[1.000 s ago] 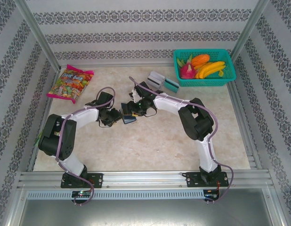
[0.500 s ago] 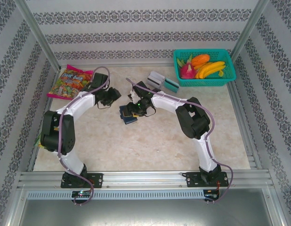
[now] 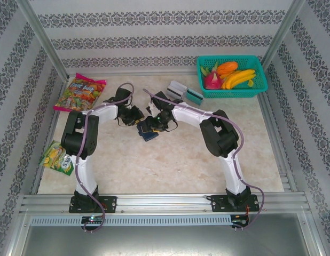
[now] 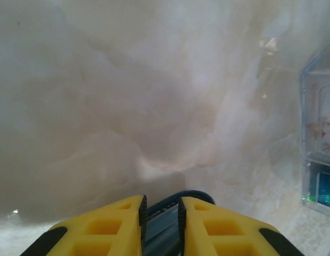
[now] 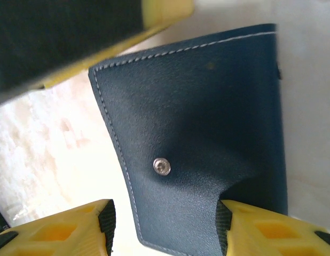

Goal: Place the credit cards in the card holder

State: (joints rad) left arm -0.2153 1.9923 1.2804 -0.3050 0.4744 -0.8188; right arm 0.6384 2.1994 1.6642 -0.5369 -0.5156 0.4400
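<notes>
Two grippers at the dark blue card holder

The right gripper [image 5: 164, 214] has its jaws apart, one beside and one over the card holder [image 5: 207, 106], whose near edge is cut off. The left gripper [image 4: 161, 216] is just beside the card holder, jaws almost together, with something dark in the gap. I cannot tell if they pinch it. The credit cards [image 3: 181, 92] lie well beyond the card holder, small and hard to make out.

The card holder [image 5: 207, 106] shows matt, grained navy leather with pale stitching and a shiny metal snap [image 5: 162, 166]; the counter [image 4: 127, 96] looks smooth, marbled stone.
</notes>
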